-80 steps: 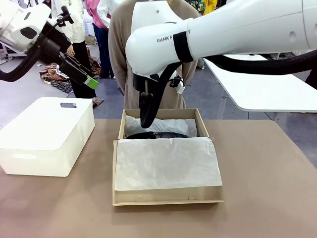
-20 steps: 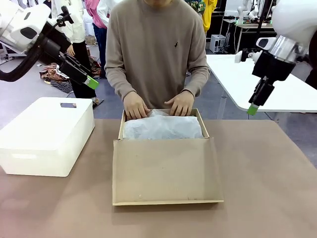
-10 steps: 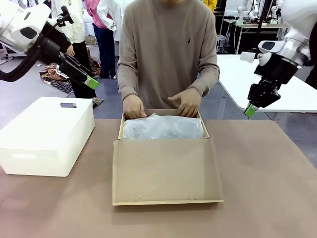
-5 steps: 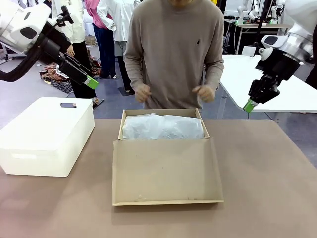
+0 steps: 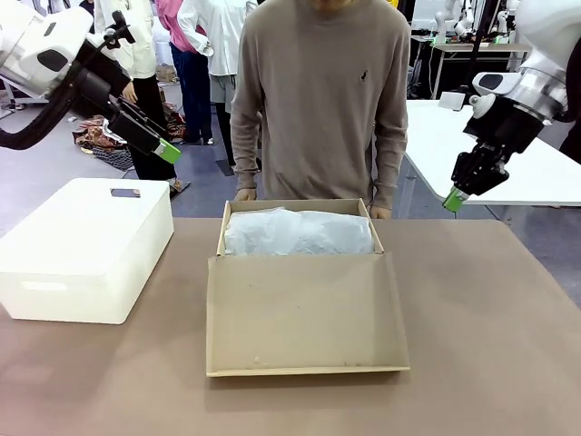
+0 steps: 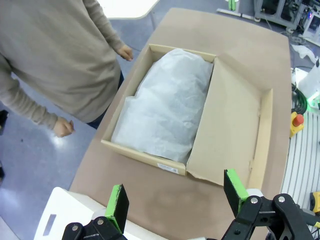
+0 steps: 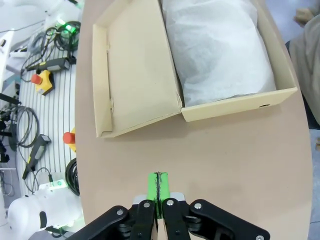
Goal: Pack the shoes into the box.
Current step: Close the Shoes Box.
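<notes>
Front view: tissue (image 5: pixel 300 232) covers box (image 5: pixel 304 313); wrist views: left claw (image 6: pixel 176 197) spread, right claw (image 7: pixel 158 187) closed.

We see white arms (image 5: pixel 41 45) with black cables (image 5: pixel 27 136); left gripper (image 6: pixel 175 195) and right gripper (image 7: pixel 159 187) are black, green-padded; the person's sweater (image 5: pixel 318 91) is taupe.

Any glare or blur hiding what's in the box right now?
Front view: even light, sharp; tissue paper in the box bright, creases readable. Left wrist view: sharp, paper slightly bluish, no glare. Right wrist view: paper nearly washed out; wide angle bows the table edge.
</notes>
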{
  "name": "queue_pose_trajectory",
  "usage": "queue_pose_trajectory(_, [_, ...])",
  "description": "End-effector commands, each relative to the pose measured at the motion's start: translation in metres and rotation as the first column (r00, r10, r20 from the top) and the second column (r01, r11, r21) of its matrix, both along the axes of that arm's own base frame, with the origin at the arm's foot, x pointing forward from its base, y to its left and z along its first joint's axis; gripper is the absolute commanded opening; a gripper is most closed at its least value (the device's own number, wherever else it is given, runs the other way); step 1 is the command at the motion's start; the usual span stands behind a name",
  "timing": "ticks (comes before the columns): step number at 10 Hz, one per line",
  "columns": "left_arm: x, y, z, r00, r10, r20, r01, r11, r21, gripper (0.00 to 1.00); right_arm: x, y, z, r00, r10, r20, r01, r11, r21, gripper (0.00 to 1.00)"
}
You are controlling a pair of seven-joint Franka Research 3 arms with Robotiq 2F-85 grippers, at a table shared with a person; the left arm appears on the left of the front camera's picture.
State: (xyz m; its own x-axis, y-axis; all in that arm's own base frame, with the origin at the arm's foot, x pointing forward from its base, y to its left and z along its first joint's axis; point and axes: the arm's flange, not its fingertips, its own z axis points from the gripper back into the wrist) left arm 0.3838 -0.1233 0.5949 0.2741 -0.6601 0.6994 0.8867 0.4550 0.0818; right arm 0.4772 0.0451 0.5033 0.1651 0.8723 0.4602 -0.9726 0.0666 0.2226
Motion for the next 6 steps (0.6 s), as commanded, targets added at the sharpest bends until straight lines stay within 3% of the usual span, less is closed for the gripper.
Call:
queue_pose_trajectory(1, [0.001, 0.001, 0.0, 1.0, -0.013, -0.002, 0.013, 1.0, -0.019, 1.0, 0.003, -0.007, -0.016, 0.999, 0.02, 0.043, -0.023, 0.997, 0.078, 0.0])
queue_pose_trajectory(6, [0.001, 0.001, 0.0, 1.0, -0.013, -0.002, 0.013, 1.0, -0.019, 1.0, -0.013, -0.004, -0.065, 0.986, 0.13, 0.102, -0.142, 0.982, 0.127, 0.0])
